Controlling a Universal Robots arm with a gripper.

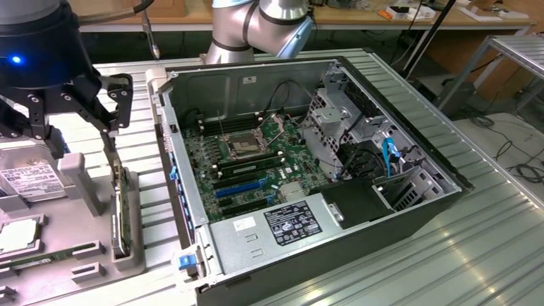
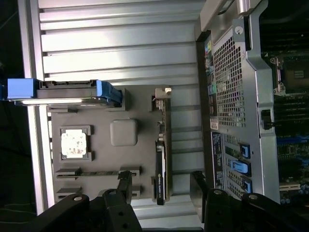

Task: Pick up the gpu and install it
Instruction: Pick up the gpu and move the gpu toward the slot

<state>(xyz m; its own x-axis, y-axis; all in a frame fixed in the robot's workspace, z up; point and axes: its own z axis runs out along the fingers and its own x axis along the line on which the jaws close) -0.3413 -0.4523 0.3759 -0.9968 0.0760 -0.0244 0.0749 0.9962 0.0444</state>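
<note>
Fingers (image 1: 112, 107) (image 2: 124, 187) spread wide on the black gripper (image 1: 83, 143) (image 2: 161, 179), nothing held between them. It hangs over the grey tray (image 1: 81, 169) (image 2: 140, 111), which sits at the counter (image 1: 476, 242) (image 2: 120, 53) edge on the exterior view's left.

The gpu (image 1: 120, 210) (image 2: 161, 164) stands on its long edge in a slot along the tray's side nearest the case (image 1: 399, 131) (image 2: 231, 96), thin and upright, with its silver bracket end towards the far end of the tray. From the wrist view one finger shows on each side of the card's near end, both apart from it, so the card lies in line with the gap between them. I cannot tell how far above it the fingertips are.

Elsewhere in the tray lie a hard drive (image 1: 25, 178) (image 2: 63, 92) with blue rails, a cpu (image 1: 17, 236) (image 2: 74, 143) in its square pocket, and a memory stick (image 1: 38, 260) (image 2: 96, 172) in a narrow slot, all well apart from the gpu.

The case lies on its side in the middle of the counter, just beside the tray, panel off. Its motherboard (image 1: 246, 159) faces up, with the bare processor socket and a blue card slot in plain sight.
</note>
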